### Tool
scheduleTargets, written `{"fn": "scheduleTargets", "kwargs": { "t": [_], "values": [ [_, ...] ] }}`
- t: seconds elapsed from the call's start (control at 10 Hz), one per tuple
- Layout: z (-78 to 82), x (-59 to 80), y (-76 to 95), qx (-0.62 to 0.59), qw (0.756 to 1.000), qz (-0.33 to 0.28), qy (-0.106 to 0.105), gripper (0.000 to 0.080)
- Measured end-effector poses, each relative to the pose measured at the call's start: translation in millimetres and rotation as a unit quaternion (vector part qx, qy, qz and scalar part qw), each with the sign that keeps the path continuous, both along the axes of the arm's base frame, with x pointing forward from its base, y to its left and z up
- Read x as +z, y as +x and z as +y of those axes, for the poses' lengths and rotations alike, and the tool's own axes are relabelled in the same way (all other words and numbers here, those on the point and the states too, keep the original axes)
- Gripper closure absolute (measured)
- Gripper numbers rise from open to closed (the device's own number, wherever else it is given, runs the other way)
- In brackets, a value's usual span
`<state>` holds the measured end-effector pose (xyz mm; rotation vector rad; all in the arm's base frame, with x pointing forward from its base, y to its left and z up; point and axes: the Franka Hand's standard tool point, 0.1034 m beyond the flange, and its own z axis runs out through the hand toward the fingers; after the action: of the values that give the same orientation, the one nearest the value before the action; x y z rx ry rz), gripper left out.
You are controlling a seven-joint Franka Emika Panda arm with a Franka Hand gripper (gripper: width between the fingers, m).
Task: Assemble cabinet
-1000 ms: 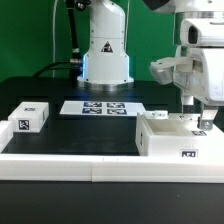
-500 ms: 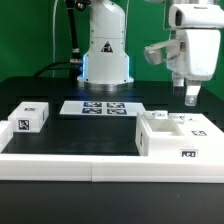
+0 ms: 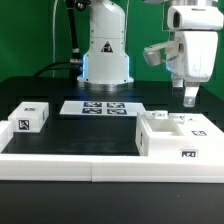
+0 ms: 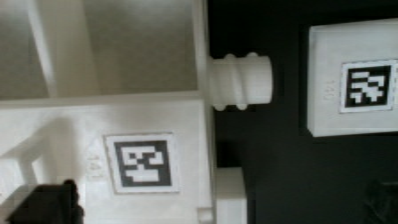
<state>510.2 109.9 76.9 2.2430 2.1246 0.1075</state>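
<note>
Cabinet: the cabinet (image 3: 178, 137), a white box, rests on the table (image 3: 80, 132) at the exterior view's right, with tags on its front and top.
Knob: a short round peg (image 4: 240, 82) juts from its side.
Claw: the claw (image 3: 190, 99) hangs above the cabinet, fingers spread, holding nothing.
Loose part: a small tagged block (image 3: 30, 117) lies well apart, at the exterior view's left.
Risk: an off-line descent could drive a finger onto a wall or the peg and shove the cabinet askew.
</note>
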Motion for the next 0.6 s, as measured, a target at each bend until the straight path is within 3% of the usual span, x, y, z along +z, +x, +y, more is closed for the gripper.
{"fn": "scheduleTargets", "kwargs": {
  "t": [0.1,0.3,0.6],
  "values": [
    [-0.3,-1.0,-1.8,0.0,1.0,-0.003,0.002,0.0002],
    [-7.1,-10.8,-33.2,0.0,1.0,-0.001,0.006,0.0002],
    [-8.4,-16.4,-61.4,0.005,1.0,0.002,0.009,0.0002]
  ]
}}
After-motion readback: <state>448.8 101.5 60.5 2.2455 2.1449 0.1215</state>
